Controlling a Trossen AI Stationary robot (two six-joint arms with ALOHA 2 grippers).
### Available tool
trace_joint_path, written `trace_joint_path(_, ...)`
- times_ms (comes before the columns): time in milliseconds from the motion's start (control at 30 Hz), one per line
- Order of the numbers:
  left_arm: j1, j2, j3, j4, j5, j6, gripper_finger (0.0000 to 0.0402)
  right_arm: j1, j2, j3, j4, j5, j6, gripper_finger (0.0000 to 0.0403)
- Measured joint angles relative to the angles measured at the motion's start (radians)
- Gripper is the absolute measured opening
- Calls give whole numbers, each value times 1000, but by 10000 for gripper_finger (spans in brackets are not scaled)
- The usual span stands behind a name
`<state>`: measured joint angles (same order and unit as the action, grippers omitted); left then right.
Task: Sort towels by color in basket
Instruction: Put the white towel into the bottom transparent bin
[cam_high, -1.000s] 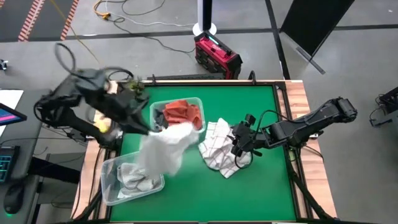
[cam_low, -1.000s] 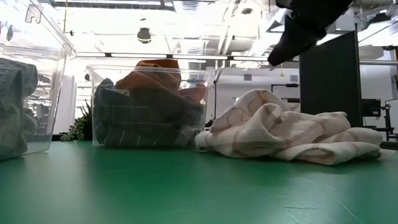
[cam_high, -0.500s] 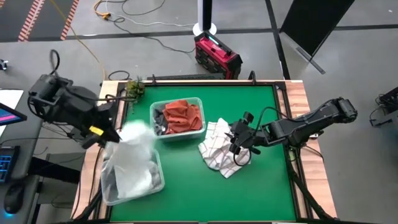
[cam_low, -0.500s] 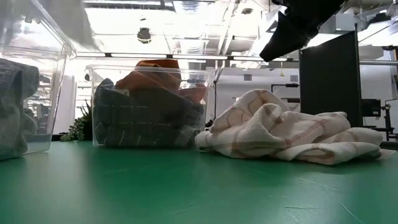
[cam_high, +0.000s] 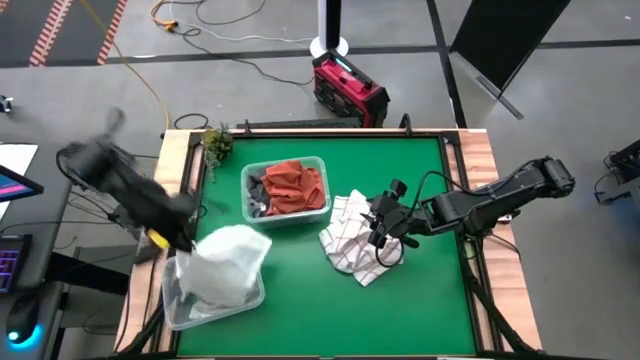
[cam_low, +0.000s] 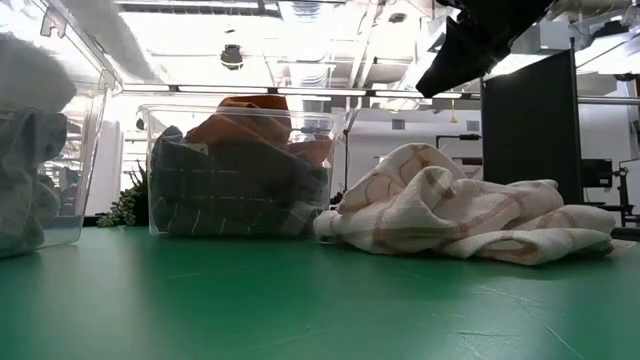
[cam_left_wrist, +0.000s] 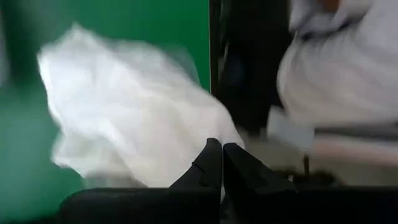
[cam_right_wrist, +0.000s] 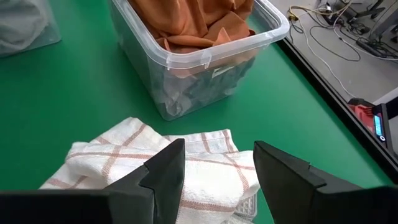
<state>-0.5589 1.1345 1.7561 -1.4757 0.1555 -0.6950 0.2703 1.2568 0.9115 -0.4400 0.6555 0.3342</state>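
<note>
1. High view — left gripper (cam_high: 175, 240) at the left edge of the green tabletop (cam_high: 420, 290), beside the clear bin (cam_high: 180, 305) at the front-left corner. White towel (cam_high: 228, 262) hanging from the left gripper over that bin's top. A second clear bin (cam_high: 286, 190) near the back edge holds the rust towel (cam_high: 295, 180) and a dark grey towel (cam_high: 258, 195). Right gripper (cam_high: 383, 228) over the red-grid towel (cam_high: 352, 245) at mid-table.
2. Low view — red-grid towel (cam_low: 460, 215) heaped on the tabletop, just beside the second bin (cam_low: 240, 170); grey cloth (cam_low: 22, 180) inside the front-left bin.
3. Left wrist view — fingers (cam_left_wrist: 211, 165) pressed together with the white towel pinched between them; it hangs from their tips.
4. Right wrist view — jaws spread wide, empty, above the red-grid towel (cam_right_wrist: 205, 165).
</note>
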Motion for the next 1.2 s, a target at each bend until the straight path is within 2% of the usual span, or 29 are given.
trace_joint_path(167,-95,38,-137,36,103,-104,0,-2,0,0,1,-1,-11,219)
trace_joint_path(500,-356,40,-326,34,110,-527,0,-70,0,0,60,-3,-139,219)
trace_joint_path(667,-455,40,-344,110,164,-767,0,-119,0,0,107,-19,-207,219)
trace_joint_path(800,-538,38,-314,160,99,-918,0,-153,0,0,127,-65,-239,219)
trace_joint_path(867,-561,38,-310,202,27,-922,0,-167,0,0,139,-82,-247,219)
trace_joint_path(967,-566,41,-310,230,-93,-838,0,-182,0,0,146,-90,-249,219)
trace_joint_path(1067,-543,44,-310,215,-240,-679,0,-189,0,0,158,-109,-249,219)
trace_joint_path(1200,-462,43,-314,173,-386,-472,0,-187,0,0,196,-111,-257,219)
